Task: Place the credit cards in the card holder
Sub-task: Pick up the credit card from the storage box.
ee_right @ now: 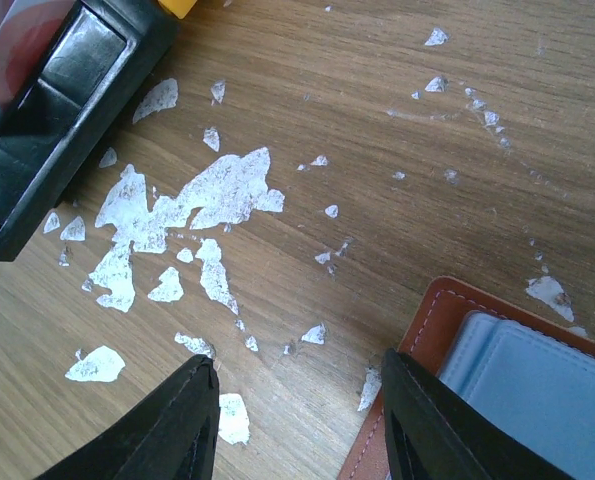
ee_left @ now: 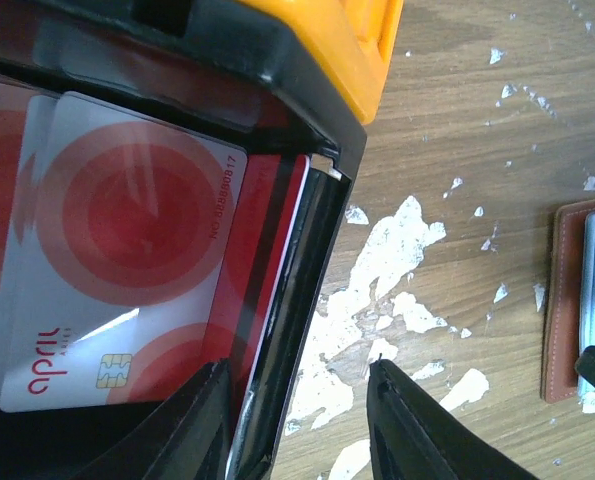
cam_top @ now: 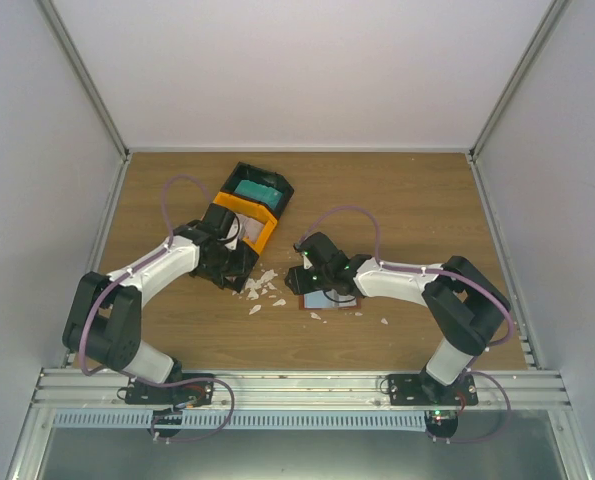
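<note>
The brown card holder (cam_top: 327, 298) lies open on the table with light blue-grey pockets showing; it also shows in the right wrist view (ee_right: 432, 320) and at the right edge of the left wrist view (ee_left: 560, 300). Red-and-white credit cards (ee_left: 127, 230) lie in the near bin of the black-and-orange tray (cam_top: 249, 225). Teal cards (cam_top: 255, 188) sit in its far bin. My left gripper (ee_left: 297, 375) is open and straddles the tray's black wall, one finger over a red card, the other over the table. My right gripper (ee_right: 299, 365) is open and empty, just left of the card holder's corner.
Irregular white scraps (cam_top: 264, 285) are scattered on the wooden table between the tray and the card holder, also in the wrist views (ee_right: 192, 195). Grey enclosure walls stand on three sides. My left gripper (cam_top: 232, 268) and right gripper (cam_top: 307, 270) are close together.
</note>
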You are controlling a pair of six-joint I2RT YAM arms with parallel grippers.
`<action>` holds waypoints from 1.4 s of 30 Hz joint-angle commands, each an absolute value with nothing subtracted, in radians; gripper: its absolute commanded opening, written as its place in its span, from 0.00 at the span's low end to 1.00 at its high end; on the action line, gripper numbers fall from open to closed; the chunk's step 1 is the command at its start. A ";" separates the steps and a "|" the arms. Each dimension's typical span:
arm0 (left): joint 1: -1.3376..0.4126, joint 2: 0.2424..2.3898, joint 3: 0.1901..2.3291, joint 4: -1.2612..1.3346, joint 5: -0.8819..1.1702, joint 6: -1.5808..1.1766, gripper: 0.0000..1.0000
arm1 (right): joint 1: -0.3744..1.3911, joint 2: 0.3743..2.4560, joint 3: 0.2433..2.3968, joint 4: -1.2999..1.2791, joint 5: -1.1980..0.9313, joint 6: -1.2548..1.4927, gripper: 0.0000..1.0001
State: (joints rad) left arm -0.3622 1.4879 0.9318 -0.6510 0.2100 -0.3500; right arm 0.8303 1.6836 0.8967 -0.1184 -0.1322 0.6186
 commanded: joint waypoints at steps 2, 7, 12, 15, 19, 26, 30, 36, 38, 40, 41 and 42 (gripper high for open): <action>-0.375 1.510 0.919 -0.615 0.212 -0.357 0.37 | 0.838 1.665 0.890 -0.122 -0.109 0.630 0.46; -0.378 1.516 0.924 -0.612 0.155 -0.365 0.27 | 0.838 1.660 0.888 -0.126 -0.104 0.630 0.46; -0.381 1.495 0.943 -0.625 0.113 -0.365 0.05 | 0.839 1.648 0.884 -0.131 -0.096 0.633 0.46; -0.385 1.473 0.966 -0.657 0.076 -0.367 0.00 | 0.839 1.622 0.879 -0.122 -0.098 0.631 0.46; -0.386 1.426 0.996 -0.709 0.038 -0.364 0.00 | 0.839 1.593 0.883 -0.126 -0.089 0.625 0.47; -0.386 1.314 1.049 -0.786 0.017 -0.363 0.00 | 0.838 1.510 0.877 -0.120 -0.090 0.616 0.47; -0.386 1.230 1.058 -0.775 0.087 -0.383 0.00 | 0.833 1.428 0.867 -0.138 -0.056 0.614 0.48; -0.395 1.058 0.894 -0.493 0.357 -0.560 0.00 | 0.808 1.289 0.831 -0.272 0.076 0.623 0.51; -0.414 1.010 0.794 -0.305 0.436 -0.657 0.00 | 0.798 1.250 0.812 -0.337 0.137 0.633 0.53; -0.457 0.980 0.708 -0.163 0.471 -0.749 0.00 | 0.789 1.211 0.783 -0.395 0.182 0.647 0.53; -0.487 0.972 0.679 -0.114 0.453 -0.780 0.00 | 0.784 1.193 0.771 -0.421 0.203 0.654 0.54; -0.523 0.969 0.658 -0.080 0.419 -0.808 0.00 | 0.781 1.176 0.759 -0.445 0.219 0.660 0.54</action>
